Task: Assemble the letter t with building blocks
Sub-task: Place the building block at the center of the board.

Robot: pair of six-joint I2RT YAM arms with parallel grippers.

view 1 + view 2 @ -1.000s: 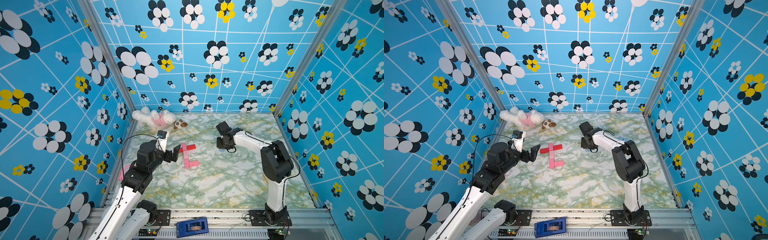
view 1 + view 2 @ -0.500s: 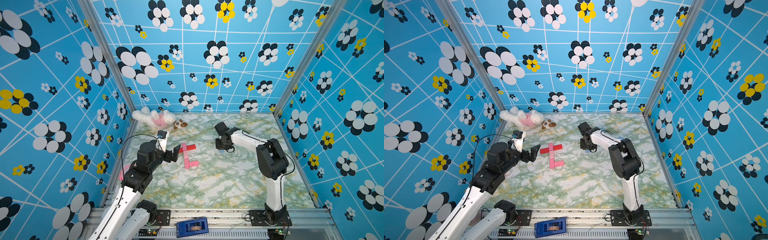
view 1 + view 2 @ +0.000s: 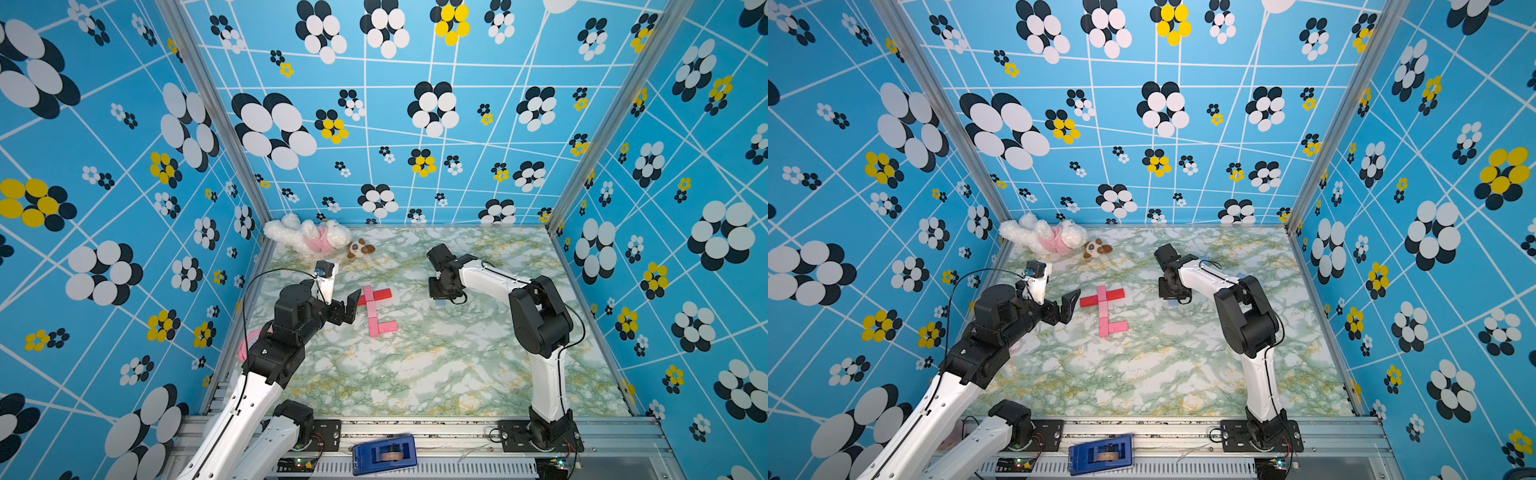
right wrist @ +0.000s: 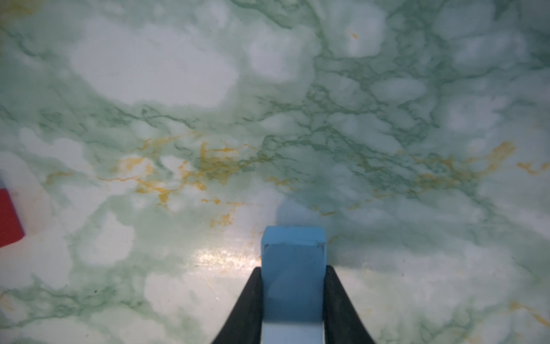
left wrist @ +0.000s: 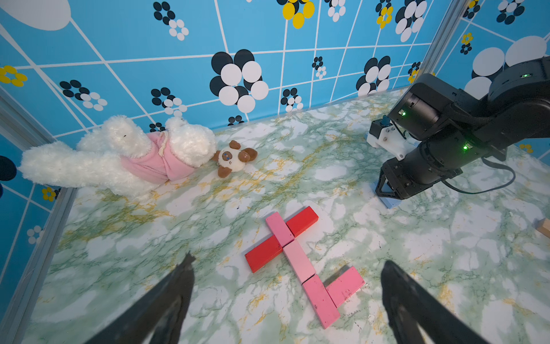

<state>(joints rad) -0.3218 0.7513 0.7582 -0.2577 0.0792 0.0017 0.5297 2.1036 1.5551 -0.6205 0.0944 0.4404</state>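
Two red blocks (image 3: 380, 296) and several pink blocks (image 3: 372, 318) lie flat together on the marble tabletop, the red ones as a crossbar (image 5: 302, 221), the pink ones as a stem with a foot (image 5: 345, 286). My left gripper (image 3: 347, 309) hovers open just left of them, with nothing between its fingers (image 5: 398, 286). My right gripper (image 4: 293, 268) is shut on a light blue block (image 4: 293, 262), held low at the tabletop to the right of the figure (image 3: 440, 303). In both top views the arm's wrist hides most of that block (image 3: 1172, 304).
A white-and-pink plush toy (image 3: 307, 237) and a small brown-and-white plush (image 3: 360, 248) lie at the back left corner. The end of a tan block (image 5: 543, 227) shows at the left wrist view's edge. A pink object (image 3: 249, 345) is half hidden behind my left arm.
The right arm's elbow has shifted a little to the left while its gripper stayed almost in place with the blue block. The left arm has not moved.
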